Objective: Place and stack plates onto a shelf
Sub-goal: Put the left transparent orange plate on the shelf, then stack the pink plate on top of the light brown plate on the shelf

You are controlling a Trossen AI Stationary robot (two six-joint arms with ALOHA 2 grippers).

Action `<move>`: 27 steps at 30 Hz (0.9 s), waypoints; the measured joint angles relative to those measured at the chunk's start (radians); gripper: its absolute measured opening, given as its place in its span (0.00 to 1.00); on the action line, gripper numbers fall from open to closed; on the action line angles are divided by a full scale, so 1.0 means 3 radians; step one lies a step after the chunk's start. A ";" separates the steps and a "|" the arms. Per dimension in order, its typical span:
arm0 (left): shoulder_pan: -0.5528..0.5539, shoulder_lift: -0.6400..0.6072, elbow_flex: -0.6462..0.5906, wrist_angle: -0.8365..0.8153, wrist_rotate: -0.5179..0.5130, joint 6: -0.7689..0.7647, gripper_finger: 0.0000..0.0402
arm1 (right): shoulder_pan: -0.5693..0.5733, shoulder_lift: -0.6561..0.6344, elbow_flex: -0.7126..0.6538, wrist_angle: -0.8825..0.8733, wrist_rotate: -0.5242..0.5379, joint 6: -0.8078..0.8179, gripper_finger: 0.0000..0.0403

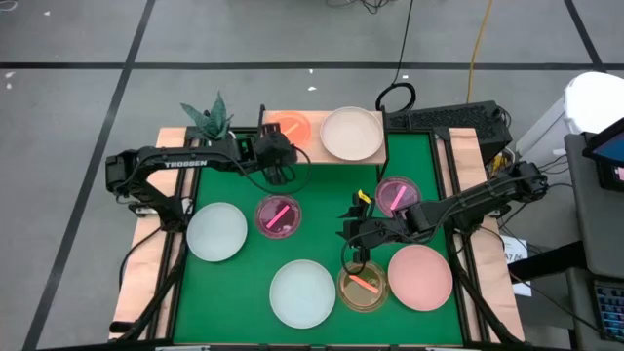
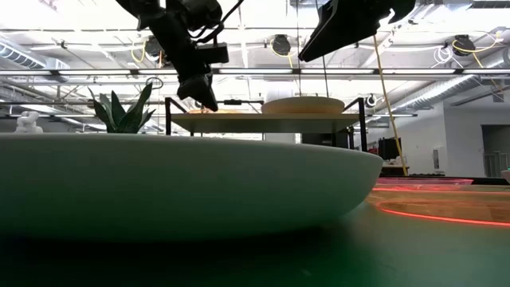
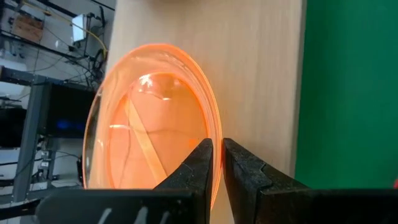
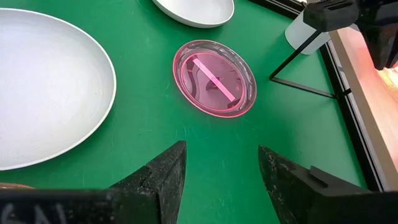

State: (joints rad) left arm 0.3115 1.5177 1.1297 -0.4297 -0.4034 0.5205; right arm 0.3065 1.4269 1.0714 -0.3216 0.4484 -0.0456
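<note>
Only the left wrist view shows how the left gripper (image 3: 216,163) stands: its fingers are nearly together with a thin slit between them, at the rim of the orange plate (image 3: 149,124), which lies flat on the shelf (image 3: 261,74); whether they pinch the rim I cannot tell. From above, the shelf (image 1: 314,151) also carries a cream plate (image 1: 352,134) beside the orange one. On the green mat (image 1: 322,229) lie a pale blue plate (image 1: 216,232), a white plate (image 1: 302,293), a salmon plate (image 1: 420,277), two pink striped plates (image 1: 278,215) (image 1: 397,193) and an amber plate (image 1: 363,287). The right gripper (image 1: 351,255) hangs over the mat near the amber plate, fingers spread wide and empty.
</note>
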 joint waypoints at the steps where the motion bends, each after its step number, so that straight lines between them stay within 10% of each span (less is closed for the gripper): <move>1: 0.0000 0.0000 0.0000 0.0040 -0.0001 0.0006 0.11 | 0.0000 0.0000 0.0000 0.0004 0.0000 0.0000 0.45; 12: -0.0067 0.0000 0.0000 0.0065 0.0034 -0.0016 0.12 | 0.0000 0.0000 0.0000 0.0011 -0.0001 0.0022 0.45; 27: -0.0447 -0.0352 0.0000 -0.0077 -0.0111 -0.0807 0.39 | 0.0008 0.0000 0.0000 -0.0047 -0.0015 0.0302 0.45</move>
State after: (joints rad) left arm 0.1773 1.4121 1.1297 -0.4527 -0.4367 0.2784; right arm 0.3088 1.4269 1.0714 -0.3357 0.4438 0.0451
